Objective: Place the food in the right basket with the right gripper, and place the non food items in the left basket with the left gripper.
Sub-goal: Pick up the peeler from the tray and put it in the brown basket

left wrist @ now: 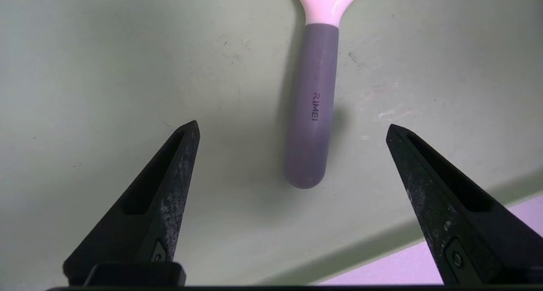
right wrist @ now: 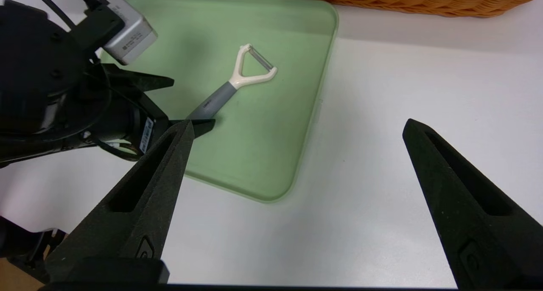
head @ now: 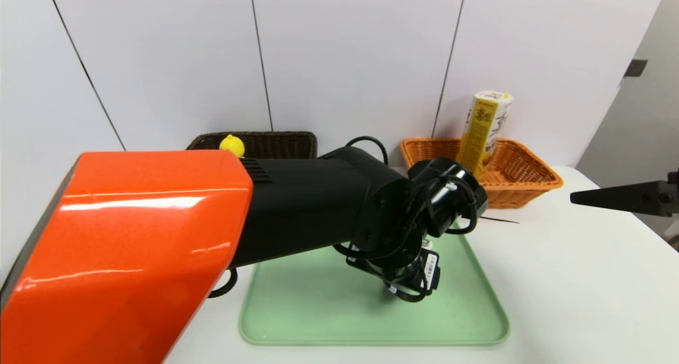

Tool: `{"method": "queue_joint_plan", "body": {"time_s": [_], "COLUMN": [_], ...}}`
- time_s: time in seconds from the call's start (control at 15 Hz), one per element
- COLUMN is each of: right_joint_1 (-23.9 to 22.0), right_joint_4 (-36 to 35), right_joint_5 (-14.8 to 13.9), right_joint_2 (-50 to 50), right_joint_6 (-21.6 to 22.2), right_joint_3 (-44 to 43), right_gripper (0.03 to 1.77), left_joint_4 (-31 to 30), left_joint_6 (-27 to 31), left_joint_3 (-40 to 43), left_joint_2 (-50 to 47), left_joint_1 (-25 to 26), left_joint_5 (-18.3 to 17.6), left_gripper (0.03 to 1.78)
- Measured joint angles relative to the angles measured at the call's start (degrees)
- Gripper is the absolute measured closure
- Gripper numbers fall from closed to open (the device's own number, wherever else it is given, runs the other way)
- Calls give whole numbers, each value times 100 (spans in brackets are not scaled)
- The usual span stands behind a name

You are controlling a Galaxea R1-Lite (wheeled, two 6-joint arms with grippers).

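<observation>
The head view mostly hides the Y-shaped vegetable peeler (right wrist: 222,91) behind the left arm; the right wrist view shows it whole, lying on the green tray (head: 318,311), while the left wrist view shows only the handle and the start of the pink-looking fork. In that close view, the left gripper (left wrist: 292,125) is over the tray with its fingers spread wide, one on each side of the handle's rounded butt, and surface visible between the handle and either finger. The peeler's long axis runs out from between those fingers, nearly in line with their reach: butt toward the gripper, forked head and metal blade pointing away from it, roughly toward the side where the orange wicker basket (head: 522,165) stands. The right gripper (right wrist: 298,121) hovers to the right of the tray, well apart from the peeler, its fingers spread with nothing between them. Only the head view shows what the baskets hold: beyond the left fingers, a yellow lemon (head: 232,145) in the dark woven basket (head: 281,141), and a tall yellow-and-white snack carton (head: 484,133) leaning in the orange one.
</observation>
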Motion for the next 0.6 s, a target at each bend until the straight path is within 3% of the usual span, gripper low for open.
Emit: {"method": "queue_joint_plan", "body": {"time_s": [0.6], "right_joint_1": [-10], "right_joint_4": [-6], "right_joint_5": [0], "right_joint_2": [-2], "right_joint_6": [0], "right_joint_3": [-5], "right_gripper": [10], "left_joint_4": [-447], "left_joint_6": [100], "left_joint_3": [-6], "left_joint_2": [389], "left_joint_1": [6], "left_joint_5": [15], "left_gripper": [15]}}
